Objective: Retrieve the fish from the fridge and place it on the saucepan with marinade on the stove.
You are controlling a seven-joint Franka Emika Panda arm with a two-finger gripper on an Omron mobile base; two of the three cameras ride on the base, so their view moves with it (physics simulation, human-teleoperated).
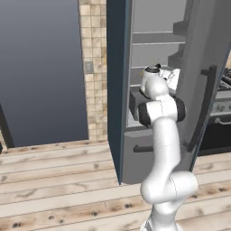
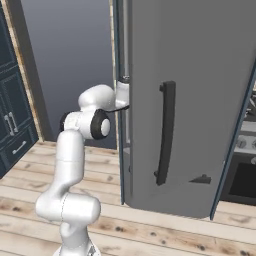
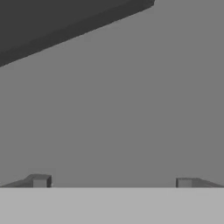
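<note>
Gripper (image 3: 112, 182) spread wide, fingertips (image 3: 40, 181) far apart with nothing between them, facing a plain grey surface with a darker slab across the far top. The hand is in front of the fridge's pale shelves, behind the open door (image 2: 190, 100) with its dark handle (image 2: 165, 132). To the right, the stove (image 1: 222, 101) edge peeks out. Fish: can't tell where it is.

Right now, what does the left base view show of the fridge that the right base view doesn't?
Left base view: the fridge interior, its pale shelves and grey drawer, with the arm in front of them. Right base view: the outer face of the open door, and dark blue cabinets at left. Both: the dark door handle, wooden floor and stove at right.
</note>
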